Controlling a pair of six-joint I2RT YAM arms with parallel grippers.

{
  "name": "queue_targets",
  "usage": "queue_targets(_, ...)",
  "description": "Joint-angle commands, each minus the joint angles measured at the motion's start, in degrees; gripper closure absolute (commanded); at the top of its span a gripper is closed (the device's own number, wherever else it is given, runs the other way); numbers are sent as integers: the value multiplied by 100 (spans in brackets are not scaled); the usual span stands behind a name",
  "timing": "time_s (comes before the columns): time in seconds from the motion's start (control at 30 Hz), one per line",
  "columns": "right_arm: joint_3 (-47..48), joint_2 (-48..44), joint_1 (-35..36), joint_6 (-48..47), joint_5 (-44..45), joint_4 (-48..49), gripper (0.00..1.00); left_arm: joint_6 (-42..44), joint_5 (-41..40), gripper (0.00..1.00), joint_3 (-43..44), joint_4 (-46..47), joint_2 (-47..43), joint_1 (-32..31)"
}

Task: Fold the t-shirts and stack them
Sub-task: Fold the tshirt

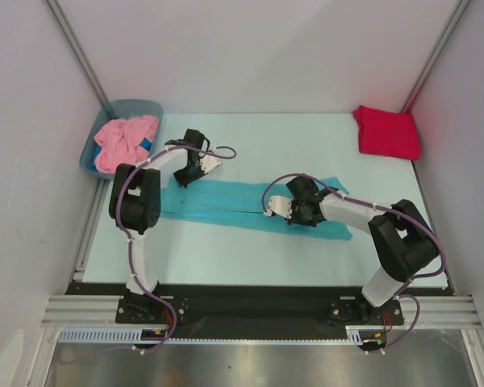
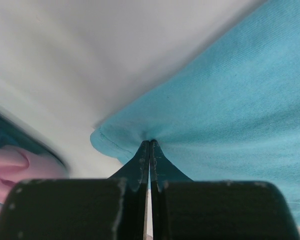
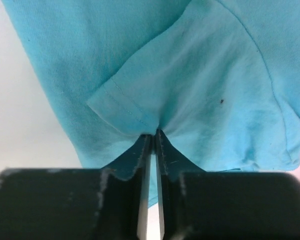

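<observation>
A turquoise t-shirt (image 1: pixel 226 205) lies as a long folded strip across the middle of the table. My left gripper (image 1: pixel 183 178) is at the strip's left end, shut on a pinch of cloth close to the hemmed corner (image 2: pixel 102 141). My right gripper (image 1: pixel 298 215) is further right on the strip, shut on the sleeve hem (image 3: pixel 120 112), which puckers at the tips. A crimson red t-shirt (image 1: pixel 385 131) lies folded at the back right corner. A pink t-shirt (image 1: pixel 125 141) sits crumpled in the tub.
The grey-blue plastic tub (image 1: pixel 138 105) stands at the back left against the wall, close behind my left gripper. White walls and metal posts enclose the table on three sides. The arm bases sit on the rail at the near edge.
</observation>
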Motion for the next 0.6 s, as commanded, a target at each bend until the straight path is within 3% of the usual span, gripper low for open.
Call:
queue_targets(0.0,84,-35,34,39,21,81,93,72,-1,100,280,49,12,-35)
queue_targets(0.13,101,-96,34,39,38,29,99,89,-9,100,307,41,30,-35)
queue_targets(0.57,400,-351,34,3,-339,-639,100,98,17,100,623,-3,284,-70)
